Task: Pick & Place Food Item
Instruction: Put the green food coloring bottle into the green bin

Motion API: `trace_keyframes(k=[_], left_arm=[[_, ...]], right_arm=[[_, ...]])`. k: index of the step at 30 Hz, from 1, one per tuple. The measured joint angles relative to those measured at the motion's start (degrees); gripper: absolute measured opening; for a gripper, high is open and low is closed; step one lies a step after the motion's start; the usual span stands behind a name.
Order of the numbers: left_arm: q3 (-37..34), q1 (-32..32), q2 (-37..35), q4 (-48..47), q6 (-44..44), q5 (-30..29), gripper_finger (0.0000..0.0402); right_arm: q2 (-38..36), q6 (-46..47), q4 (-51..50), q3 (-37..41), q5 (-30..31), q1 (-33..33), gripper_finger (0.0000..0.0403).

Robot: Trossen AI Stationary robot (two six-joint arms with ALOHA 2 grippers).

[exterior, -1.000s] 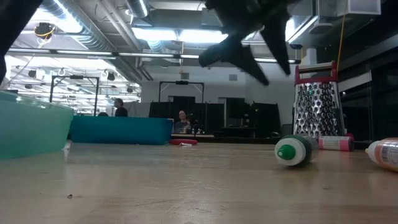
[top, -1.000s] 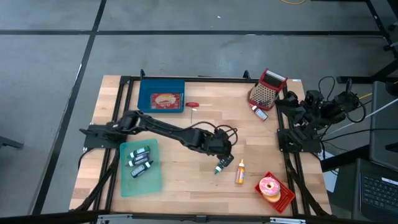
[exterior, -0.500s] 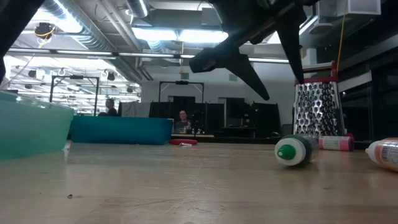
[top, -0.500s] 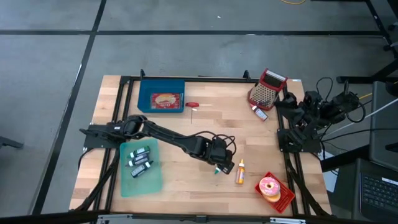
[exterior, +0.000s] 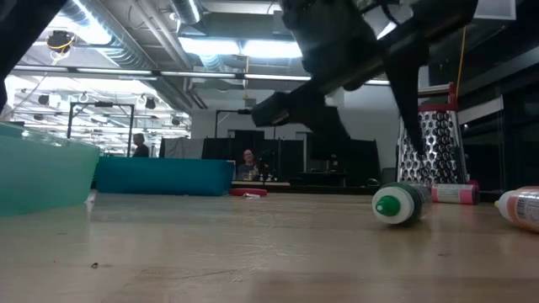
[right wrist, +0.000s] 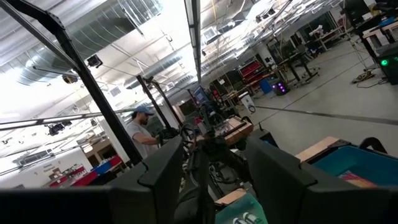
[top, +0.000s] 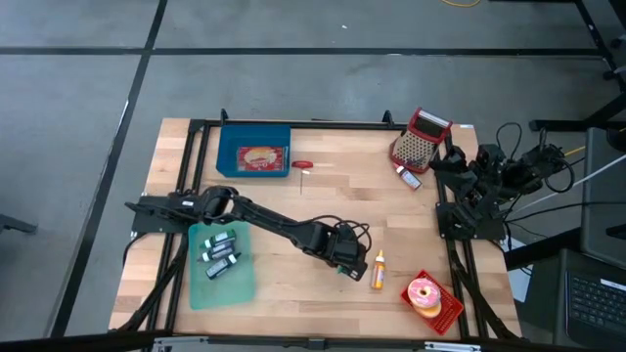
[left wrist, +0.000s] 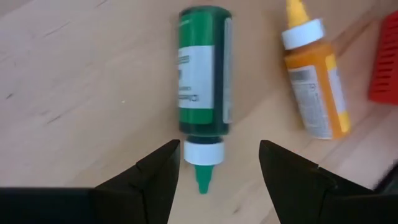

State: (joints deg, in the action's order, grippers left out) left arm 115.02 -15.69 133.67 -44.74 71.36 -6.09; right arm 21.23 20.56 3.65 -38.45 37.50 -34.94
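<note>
The green bottle (left wrist: 203,73) lies on its side on the desk (top: 293,205), white cap and nozzle pointing toward my left tool (left wrist: 214,165). Its fingers stand apart with nothing between them, one to each side of the cap, lined up, I judge, to come down across the bottle. An orange bottle (left wrist: 312,81) lies just beside the green one, near enough to get nudged. A red tray (top: 447,308) carrying a donut (top: 424,292) sits near the desk's corner. My right tool (right wrist: 208,165) waits raised at the desk's right edge, fingers apart, holding nothing.
</note>
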Motion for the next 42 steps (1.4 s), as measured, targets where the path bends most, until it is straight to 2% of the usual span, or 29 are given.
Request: trace_keyframes(k=[11,19,23,30,38,42], left_arm=[[0.0,0.0,3.1,0.7,-1.1,4.6,0.0215],[0.2,0.1,5.2,1.5,-0.3,4.7,0.0210],[0.3,0.4,5.9,1.2,-0.2,4.7,0.0185],[0.2,1.3,6.1,1.2,-2.7,4.8,0.0109],[0.0,2.3,5.4,3.0,-4.1,5.4,0.0108],[-0.3,2.8,4.3,5.9,-4.9,1.8,0.0108]], right_arm=[[0.0,0.0,0.1,0.0,-0.9,0.0,0.0181],[0.0,0.1,0.1,0.0,-0.9,0.0,0.0180],[0.0,0.1,0.1,0.0,-0.9,0.0,0.0180],[0.0,0.2,0.1,0.0,-0.9,0.0,0.0180],[0.0,0.0,0.1,0.0,-0.9,0.0,0.0180],[0.0,0.0,0.1,0.0,-0.8,0.0,0.0180]])
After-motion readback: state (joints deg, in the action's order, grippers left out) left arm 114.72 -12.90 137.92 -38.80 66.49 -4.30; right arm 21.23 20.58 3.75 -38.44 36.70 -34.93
